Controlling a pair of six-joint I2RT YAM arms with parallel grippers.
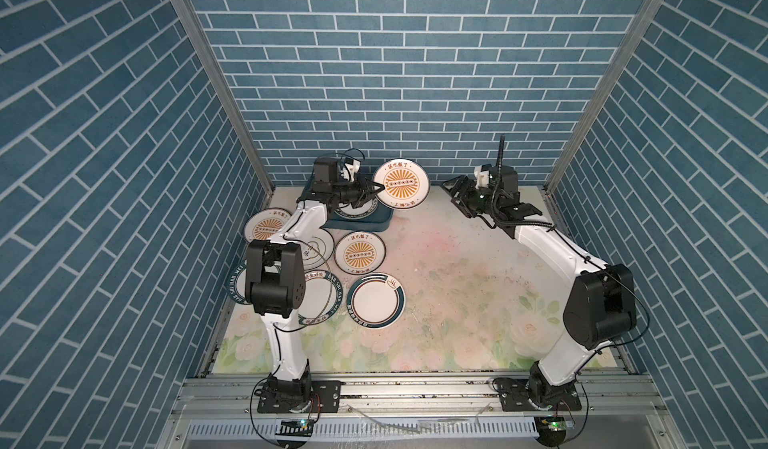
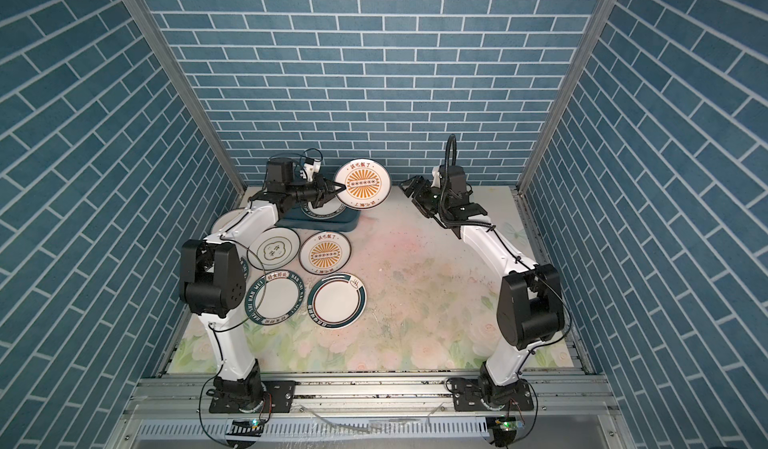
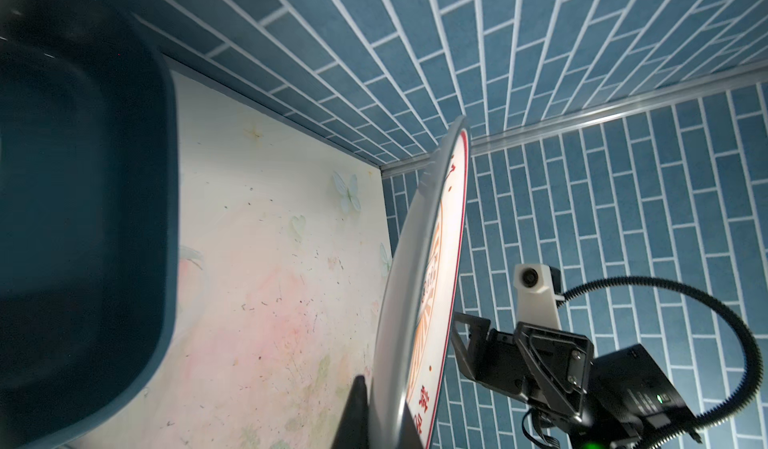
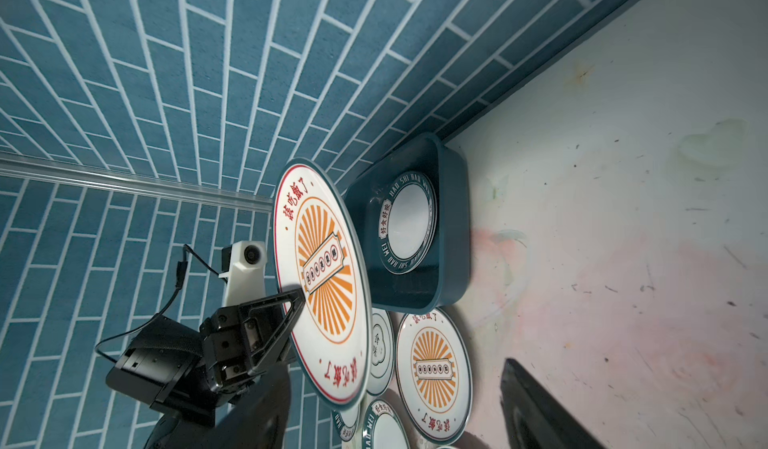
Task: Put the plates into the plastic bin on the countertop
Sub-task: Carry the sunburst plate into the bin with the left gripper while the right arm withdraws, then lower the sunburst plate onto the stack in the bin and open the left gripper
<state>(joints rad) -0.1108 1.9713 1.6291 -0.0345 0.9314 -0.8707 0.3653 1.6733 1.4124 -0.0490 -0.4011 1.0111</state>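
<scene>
The left hand (image 1: 375,188) is clamped on the left rim of a sunburst plate (image 1: 401,185), in the upper middle of both top views. In the right wrist view one finger (image 4: 296,299) lies flat on the plate's printed face. The plate hangs in the air, tilted with its orange centre towards the top cameras, just right of the plastic bin (image 1: 359,225). In the top views its lower left edge overlaps the bin's right end. In the left wrist view it shows edge-on, with a strip of bare counter (image 1: 457,280) between it and the bin.

The bin sits on the counter against the back wall, upper left of centre. One lettered plate (image 4: 409,222) with a dark-green band lies flat inside it.

The right hand (image 1: 454,193) is to the right of the held plate, apart from it, with its jaws spread wide and nothing between them.

More plates lie flat on the counter below the bin, at the left of the top views. Among them are a second sunburst plate (image 1: 359,253), an emblem plate (image 2: 277,249) and a green-rimmed plate (image 1: 376,301).
</scene>
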